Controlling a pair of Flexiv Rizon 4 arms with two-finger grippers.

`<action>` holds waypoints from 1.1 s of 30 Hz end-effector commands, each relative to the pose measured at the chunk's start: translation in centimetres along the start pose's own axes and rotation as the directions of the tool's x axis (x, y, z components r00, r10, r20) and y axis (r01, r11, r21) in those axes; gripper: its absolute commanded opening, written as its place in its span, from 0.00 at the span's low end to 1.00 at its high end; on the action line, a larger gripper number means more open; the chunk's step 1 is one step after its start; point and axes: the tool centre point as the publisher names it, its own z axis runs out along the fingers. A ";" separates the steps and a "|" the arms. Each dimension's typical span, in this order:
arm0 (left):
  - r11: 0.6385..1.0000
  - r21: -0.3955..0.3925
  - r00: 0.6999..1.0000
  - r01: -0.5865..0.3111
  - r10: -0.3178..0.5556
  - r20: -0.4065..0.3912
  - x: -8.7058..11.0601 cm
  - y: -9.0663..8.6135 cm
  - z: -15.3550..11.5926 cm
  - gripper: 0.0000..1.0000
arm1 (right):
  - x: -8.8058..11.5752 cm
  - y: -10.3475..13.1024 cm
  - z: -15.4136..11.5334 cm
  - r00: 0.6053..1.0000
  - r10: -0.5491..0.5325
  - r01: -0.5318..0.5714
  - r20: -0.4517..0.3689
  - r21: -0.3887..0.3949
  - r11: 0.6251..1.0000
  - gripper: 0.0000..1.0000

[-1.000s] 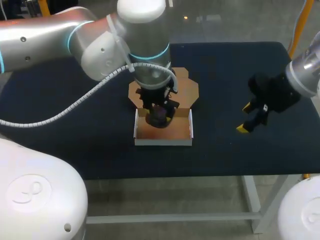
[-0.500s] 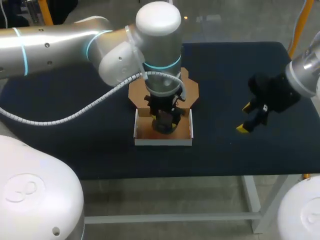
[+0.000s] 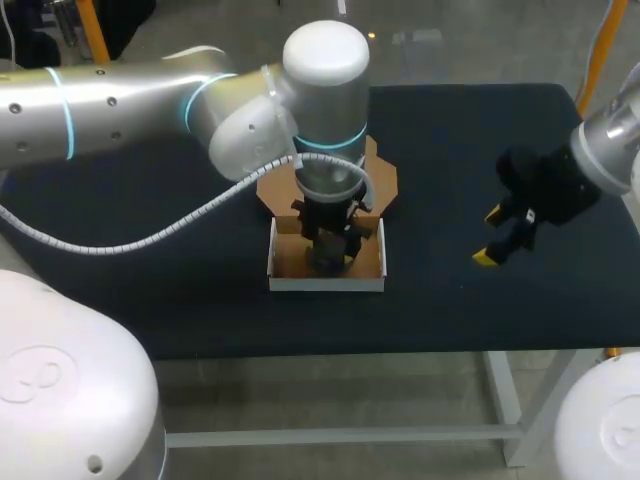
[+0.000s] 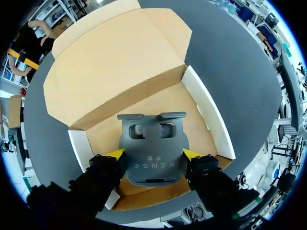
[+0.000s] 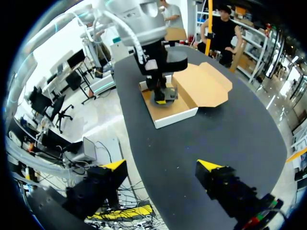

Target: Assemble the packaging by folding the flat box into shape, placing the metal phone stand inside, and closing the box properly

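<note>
Left arm (image 3: 130, 100): shiny silver tubes, fat round joints.
Cap (image 3: 325, 48): white and round like a ball.
Light rings (image 3: 65, 115): thin glowing blue bands.
Screws (image 3: 111, 100): tiny dark dots on the silver.
Hose (image 3: 150, 235): white, bumpy, long and loopy.
Right arm (image 3: 612, 140): silver-grey.
Left gripper (image 4: 153, 154): black blocks, yellow tips.
Right gripper (image 5: 161, 165): black, yellow tips.
Bases (image 3: 60, 380): big white round shells, one with a faint swirl mark.

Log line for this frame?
left pincer: shut on phone stand, in box | right pincer: open, apart from box | lid: open
</note>
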 end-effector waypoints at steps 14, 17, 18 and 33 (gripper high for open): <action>0.999 -0.038 0.999 0.030 -0.028 0.033 -0.3 -0.8 2.2 0.34 | 0.0 -0.1 -0.2 1.000 -0.002 0.002 -0.005 -0.002 1.000 1.00; 0.999 -0.040 0.999 0.037 -0.035 0.034 -0.4 -0.9 2.3 0.96 | 0.0 -0.1 -0.2 1.000 -0.002 0.002 -0.005 -0.002 1.000 1.00; 0.998 -0.040 0.999 0.039 -0.037 0.035 -0.4 -1.0 2.3 1.00 | 0.0 -0.1 -0.2 1.000 -0.002 0.002 -0.005 -0.002 1.000 1.00; 0.987 -0.021 0.987 0.162 -0.162 0.018 0.0 -0.4 1.1 1.00 | 0.0 -0.1 -0.2 1.000 -0.002 0.002 -0.005 -0.002 1.000 1.00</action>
